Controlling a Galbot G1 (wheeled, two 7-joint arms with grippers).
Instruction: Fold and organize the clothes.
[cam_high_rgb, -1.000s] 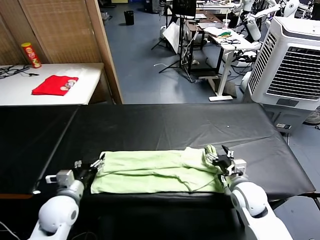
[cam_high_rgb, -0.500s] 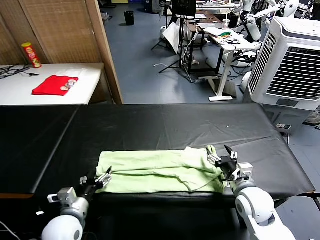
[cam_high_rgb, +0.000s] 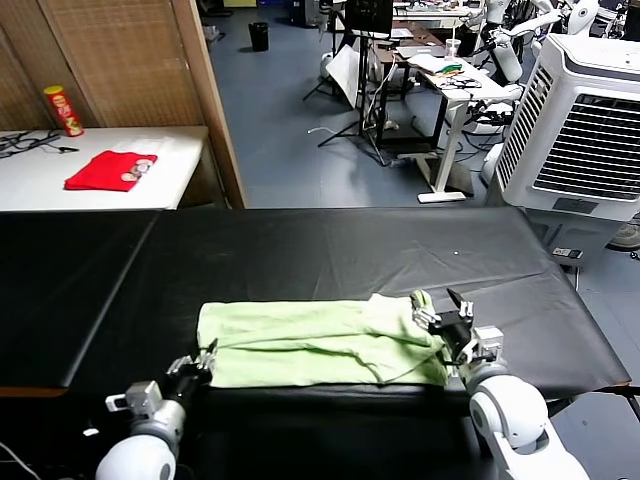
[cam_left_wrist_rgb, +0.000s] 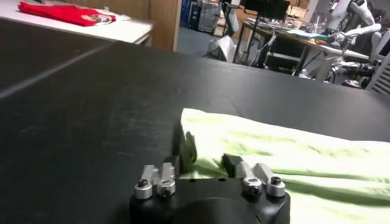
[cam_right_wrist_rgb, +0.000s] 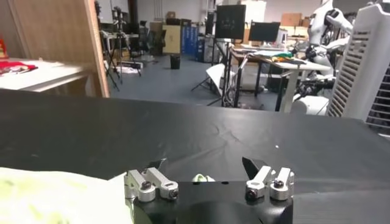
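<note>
The clothes are one pale green shirt, folded into a long band near the front edge of the black table. My left gripper sits low at the band's front left corner. In the left wrist view the gripper has its jaws drawn in, with a raised fold of the shirt between them but not yet pinched. At the band's right end my right gripper stands open. The right wrist view shows that gripper wide apart, only a small tuft of the shirt peeking below it, nothing gripped.
A red folded cloth and a red can lie on a white side table at the back left, beside a wooden screen. A white air cooler stands at the back right. The table's front edge is close behind both grippers.
My left gripper has drawn back to the shirt's front left corner and its jaws have narrowed around the fabric. The right gripper shifted slightly and stays open.
</note>
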